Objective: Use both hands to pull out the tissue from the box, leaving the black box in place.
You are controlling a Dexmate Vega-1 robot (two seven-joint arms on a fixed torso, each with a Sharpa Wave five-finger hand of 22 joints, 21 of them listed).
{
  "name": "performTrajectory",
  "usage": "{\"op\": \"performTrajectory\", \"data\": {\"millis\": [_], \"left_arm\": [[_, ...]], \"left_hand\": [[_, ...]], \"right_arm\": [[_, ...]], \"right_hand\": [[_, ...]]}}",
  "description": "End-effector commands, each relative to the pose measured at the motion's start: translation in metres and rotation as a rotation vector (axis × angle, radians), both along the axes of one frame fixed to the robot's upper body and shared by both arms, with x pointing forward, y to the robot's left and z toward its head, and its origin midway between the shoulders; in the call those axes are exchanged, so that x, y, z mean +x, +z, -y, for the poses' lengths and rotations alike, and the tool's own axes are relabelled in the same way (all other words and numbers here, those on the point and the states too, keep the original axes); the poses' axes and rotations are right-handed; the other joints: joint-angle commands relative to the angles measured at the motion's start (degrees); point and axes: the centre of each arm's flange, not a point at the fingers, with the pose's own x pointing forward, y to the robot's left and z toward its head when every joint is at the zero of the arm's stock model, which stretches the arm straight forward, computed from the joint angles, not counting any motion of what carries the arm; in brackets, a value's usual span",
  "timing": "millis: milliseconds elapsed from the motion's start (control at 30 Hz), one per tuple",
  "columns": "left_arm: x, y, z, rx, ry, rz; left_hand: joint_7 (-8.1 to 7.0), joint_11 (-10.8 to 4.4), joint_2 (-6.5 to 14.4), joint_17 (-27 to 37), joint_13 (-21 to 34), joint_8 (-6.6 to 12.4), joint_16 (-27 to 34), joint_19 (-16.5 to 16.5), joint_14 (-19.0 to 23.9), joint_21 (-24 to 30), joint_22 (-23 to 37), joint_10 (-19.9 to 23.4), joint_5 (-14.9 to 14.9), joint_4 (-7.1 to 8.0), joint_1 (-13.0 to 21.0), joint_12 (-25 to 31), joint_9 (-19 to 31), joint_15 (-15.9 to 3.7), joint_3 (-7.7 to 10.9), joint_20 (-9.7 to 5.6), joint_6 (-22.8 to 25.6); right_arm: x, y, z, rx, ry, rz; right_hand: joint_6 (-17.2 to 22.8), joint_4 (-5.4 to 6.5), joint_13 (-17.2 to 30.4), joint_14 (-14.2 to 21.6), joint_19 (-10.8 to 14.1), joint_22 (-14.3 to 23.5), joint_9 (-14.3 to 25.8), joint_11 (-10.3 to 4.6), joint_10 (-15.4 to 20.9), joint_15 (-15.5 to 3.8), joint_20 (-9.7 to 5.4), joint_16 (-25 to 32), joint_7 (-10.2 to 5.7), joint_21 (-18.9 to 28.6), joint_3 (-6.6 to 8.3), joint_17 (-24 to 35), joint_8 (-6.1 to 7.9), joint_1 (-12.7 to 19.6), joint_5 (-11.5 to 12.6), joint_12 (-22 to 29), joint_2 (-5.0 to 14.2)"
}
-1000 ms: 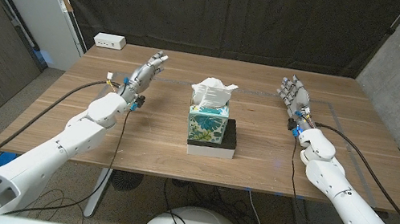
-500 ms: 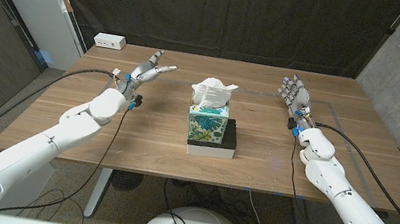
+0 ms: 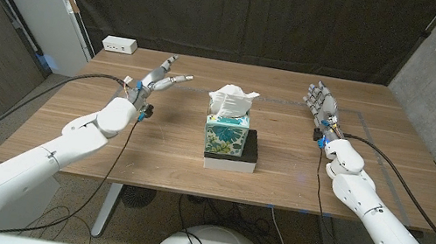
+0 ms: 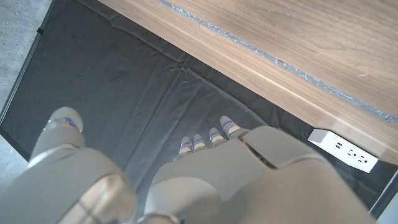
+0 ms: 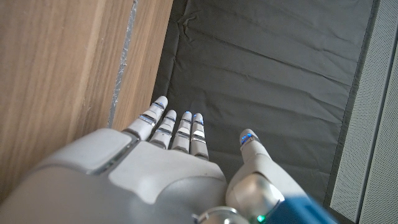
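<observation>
Head view, left to right: left hand (image 3: 161, 77) left of centre, fingers spread, holding nothing. Tissue (image 3: 230, 100) at frame centre, tufting from patterned tissue box (image 3: 225, 132) atop black box (image 3: 250, 148). Right hand (image 3: 320, 101) right of centre, fingers apart, empty. Likely soft, light, tearable; best pinched at the raised tuft.

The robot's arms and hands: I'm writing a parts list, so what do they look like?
Both arms have glossy white rounded shells, with black cables running along the forearms. The left hand and right hand are metallic grey with pale shells on their backs, blue bands near the fingertips, and small blue and yellow fittings at the wrists.
</observation>
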Motion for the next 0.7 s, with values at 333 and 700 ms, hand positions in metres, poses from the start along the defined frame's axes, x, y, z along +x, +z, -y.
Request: {"op": "performTrajectory", "data": {"millis": [333, 700], "left_arm": [[-0.022, -0.014, 0.001, 0.005, 0.021, 0.019], [-0.034, -0.024, 0.003, -0.002, 0.040, 0.029]], "left_hand": [[0.44, 0.61, 0.1, 0.2, 0.2, 0.78, 0.3, 0.5, -9.7, -0.3, 0.3, -14.1, 0.4, 0.04, 1.2, 0.6, 0.1, -0.86, -0.96, -0.15, -20.5], [0.65, 0.49, 0.2, 0.2, 0.2, 1.04, 0.2, 0.9, -9.5, -0.4, 0.3, -13.7, 0.5, 0.13, 1.4, 0.6, 0.1, -1.08, -1.40, -0.28, -19.8]], "right_arm": [[0.000, 0.000, -0.002, 0.026, -0.009, 0.007], [-0.001, -0.001, -0.001, 0.031, -0.016, 0.015]], "right_hand": [[0.5, -1.49, 0.2, 0.7, 0.5, 0.1, 0.1, 0.22, 0.6, -0.07, 0.14, 0.0, 0.41, 0.5, 0.36, 0.1, 0.50, 1.8, 0.0, 0.3, -0.01], [0.5, -1.84, 0.2, 0.8, 0.4, 0.1, 0.1, 0.22, 0.6, -0.08, 0.21, 0.0, 0.25, 0.5, 0.28, 0.2, 0.44, 1.9, -0.1, 0.3, -0.03]]}}
